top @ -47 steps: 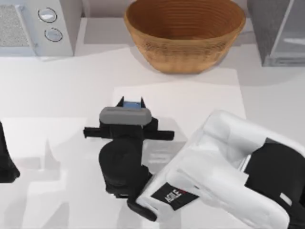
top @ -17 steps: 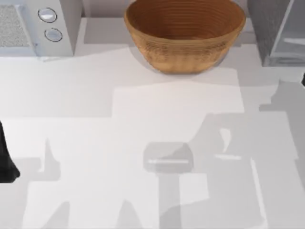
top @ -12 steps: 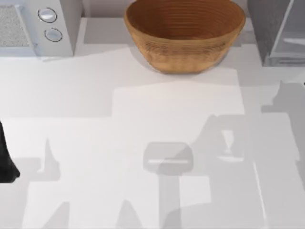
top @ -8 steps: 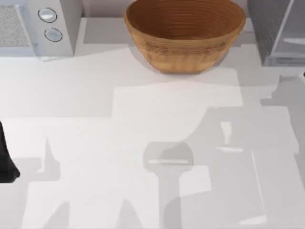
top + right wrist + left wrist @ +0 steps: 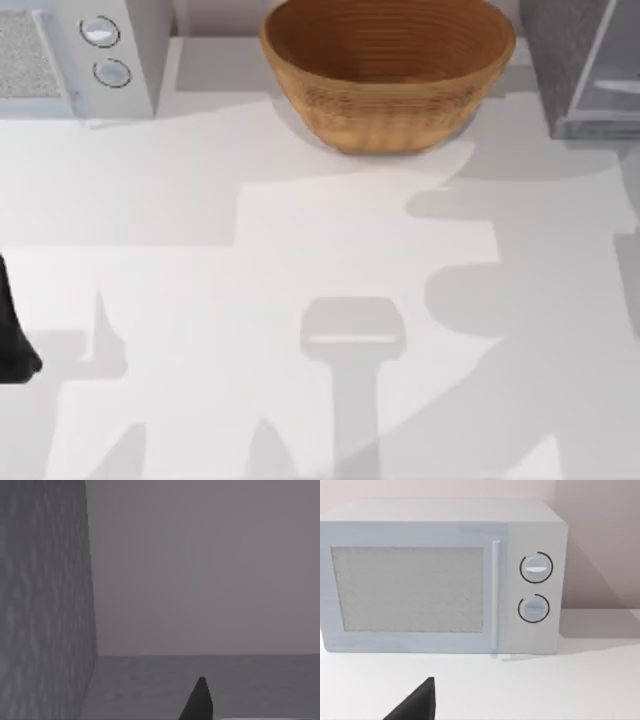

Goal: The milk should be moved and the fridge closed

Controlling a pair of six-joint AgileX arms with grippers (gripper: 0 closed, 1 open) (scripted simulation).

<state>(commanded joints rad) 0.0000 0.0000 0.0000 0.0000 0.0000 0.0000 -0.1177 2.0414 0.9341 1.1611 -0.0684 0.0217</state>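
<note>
Fridge [image 5: 585, 65] sat upper right in the top view, its pale door [image 5: 612, 75] probably stiff yet light, best pushed at the free edge; right gripper [image 5: 199, 700] was beside its speckled wall, grip impossible to tell, left arm [image 5: 10, 340] parked mid-left.

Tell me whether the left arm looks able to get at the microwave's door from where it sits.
Probably yes. The left arm is parked at the table's left edge, and the left wrist view faces the microwave head-on, with only bare table before its door.
</note>
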